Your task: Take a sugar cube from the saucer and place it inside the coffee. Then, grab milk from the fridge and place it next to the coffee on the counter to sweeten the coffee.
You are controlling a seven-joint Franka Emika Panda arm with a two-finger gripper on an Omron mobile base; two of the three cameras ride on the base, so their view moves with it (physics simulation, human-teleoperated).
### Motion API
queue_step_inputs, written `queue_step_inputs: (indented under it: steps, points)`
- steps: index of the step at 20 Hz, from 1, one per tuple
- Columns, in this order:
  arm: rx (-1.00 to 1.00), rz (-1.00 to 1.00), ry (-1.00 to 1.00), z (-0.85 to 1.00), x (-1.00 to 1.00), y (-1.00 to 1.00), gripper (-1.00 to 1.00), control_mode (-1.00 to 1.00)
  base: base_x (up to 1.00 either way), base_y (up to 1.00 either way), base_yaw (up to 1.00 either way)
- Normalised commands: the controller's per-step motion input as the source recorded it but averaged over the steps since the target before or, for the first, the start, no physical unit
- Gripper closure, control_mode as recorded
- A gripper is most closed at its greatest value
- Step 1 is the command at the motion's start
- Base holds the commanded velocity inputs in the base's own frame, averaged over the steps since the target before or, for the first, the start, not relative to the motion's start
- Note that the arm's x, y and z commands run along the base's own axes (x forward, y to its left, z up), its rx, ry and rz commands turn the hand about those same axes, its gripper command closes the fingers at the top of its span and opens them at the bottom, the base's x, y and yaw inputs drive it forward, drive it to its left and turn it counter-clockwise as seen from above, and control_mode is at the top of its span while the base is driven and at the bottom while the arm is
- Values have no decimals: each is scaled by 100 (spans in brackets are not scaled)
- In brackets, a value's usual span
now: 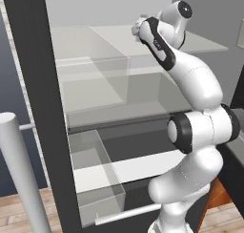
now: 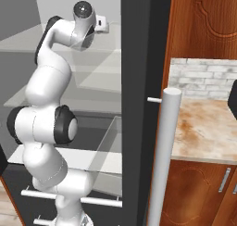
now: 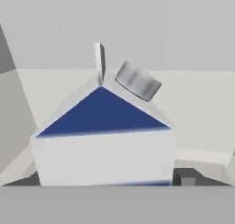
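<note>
The arm reaches up into the open fridge (image 1: pixel 43 112), its gripper (image 3: pixel 105 184) at the upper shelf. In the hand view the milk (image 3: pixel 103 149) stands upright directly ahead of the gripper and very close, its grey cap (image 3: pixel 137 80) on the right slope; one dark fingertip (image 3: pixel 183 177) shows just beside each of the carton's lower corners. Whether the jaws are pressing the carton, I cannot tell. The bench (image 2: pixel 208 128) lies well off to the gripper's right

A kitchen: open fridge (image 1: pixel 43 108) with translucent shelves; marbled counter (image 2: pixel 203 128) over wooden cabinets (image 2: pixel 199 192).
</note>
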Motion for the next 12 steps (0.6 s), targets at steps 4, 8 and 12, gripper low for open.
queue_step_inputs:
  steps: [4,8,12]
  points:
    - [0,0,-1,0,-11,0,100,-100,0,0,0]
    - [0,0,-10,0,-86,0,100,-100,0,0,0]
    - [0,-1,-23,0,-100,7,100,-100,0,0,0]
